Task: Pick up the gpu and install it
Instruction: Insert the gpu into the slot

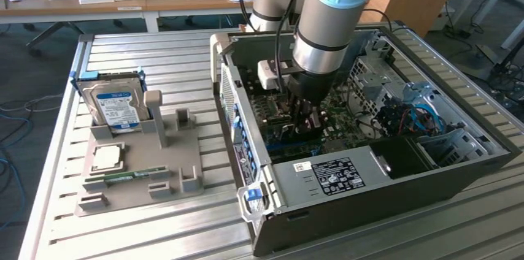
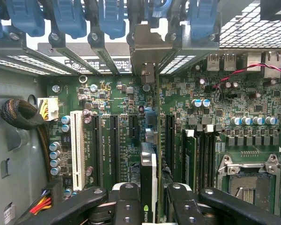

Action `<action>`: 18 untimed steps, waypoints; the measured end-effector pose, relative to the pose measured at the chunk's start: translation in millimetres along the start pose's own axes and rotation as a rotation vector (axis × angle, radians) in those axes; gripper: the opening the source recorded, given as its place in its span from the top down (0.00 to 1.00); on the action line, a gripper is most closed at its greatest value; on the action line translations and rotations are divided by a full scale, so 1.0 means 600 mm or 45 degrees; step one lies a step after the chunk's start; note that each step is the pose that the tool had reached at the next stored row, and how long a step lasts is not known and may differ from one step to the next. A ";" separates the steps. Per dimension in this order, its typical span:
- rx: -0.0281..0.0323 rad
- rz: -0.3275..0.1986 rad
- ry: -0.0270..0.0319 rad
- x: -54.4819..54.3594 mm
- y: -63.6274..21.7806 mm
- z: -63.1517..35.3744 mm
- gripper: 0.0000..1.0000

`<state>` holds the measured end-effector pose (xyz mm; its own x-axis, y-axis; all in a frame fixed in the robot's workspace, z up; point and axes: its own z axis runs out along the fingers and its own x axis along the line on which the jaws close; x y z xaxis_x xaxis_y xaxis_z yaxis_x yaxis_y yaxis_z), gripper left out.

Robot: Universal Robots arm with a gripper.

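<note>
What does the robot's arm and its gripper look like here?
The arm has silvery-grey tube sections with a pale blue joint cap and a black cable alongside. A white box sits at its wrist. The gripper is black, with jointed fingers studded with silver pins.

Your arm (image 1: 327,21) descends steeply from the upper edge of the exterior view, its grey and pale blue wrist section pointing almost straight down. The gripper (image 1: 307,116) hangs vertical at its end, low inside the open computer case (image 1: 369,192). In the wrist view you see the black gripper fingers (image 2: 126,206) standing close together, one on each side of the gpu (image 2: 148,187), the jaws clamped on its upper edge.
</note>
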<state>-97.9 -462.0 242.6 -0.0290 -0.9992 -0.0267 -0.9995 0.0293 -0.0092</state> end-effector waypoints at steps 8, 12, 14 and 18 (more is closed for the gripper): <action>0.0001 0.000 -0.0002 0.000 0.000 0.000 0.66; -0.0002 0.000 0.0005 0.000 0.000 -0.002 0.66; 0.0001 0.000 0.0012 -0.001 0.000 -0.006 0.66; 0.0002 0.000 0.0055 -0.001 0.000 -0.018 0.66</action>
<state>-97.9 -461.6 253.6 -0.0292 -0.9993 -0.0224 -0.9995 0.0294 -0.0094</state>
